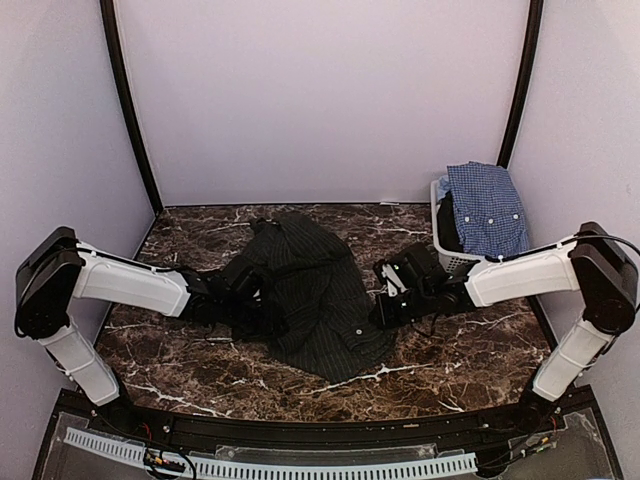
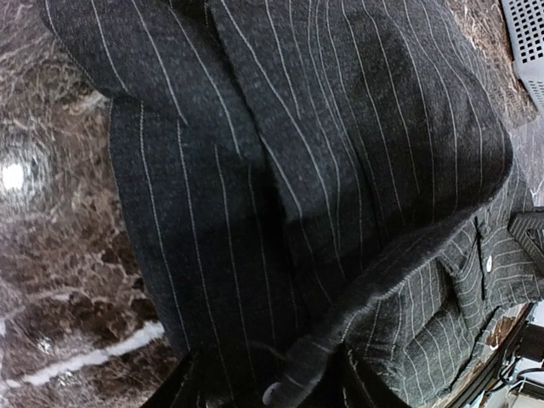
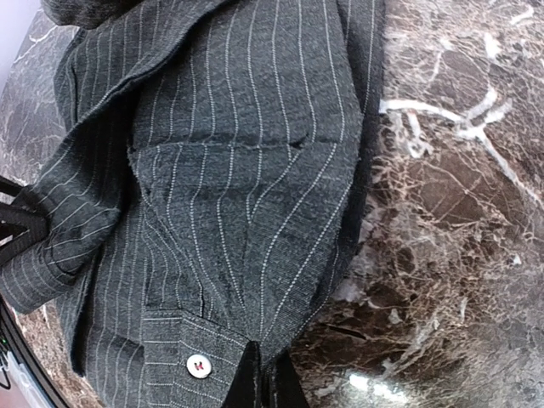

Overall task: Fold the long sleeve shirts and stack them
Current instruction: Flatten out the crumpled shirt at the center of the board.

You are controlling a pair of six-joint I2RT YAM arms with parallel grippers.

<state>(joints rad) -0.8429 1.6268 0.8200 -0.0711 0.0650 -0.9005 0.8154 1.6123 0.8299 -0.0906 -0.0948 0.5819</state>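
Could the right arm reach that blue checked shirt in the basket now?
Probably, though not at once. The blue checked shirt lies uncovered in the white basket, close beside that arm. But the right hand looks pinched shut on the black pinstriped shirt and would have to let go first.

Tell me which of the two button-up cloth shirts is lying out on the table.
The black pinstriped cloth shirt, crumpled on the dark marble table; the blue-and-white checked cloth shirt is draped over the white slatted plastic basket instead.

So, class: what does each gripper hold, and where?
Right gripper pinches the black pinstriped cloth shirt at an edge beside a white button. Left gripper straddles a fold of it; grip unclear.
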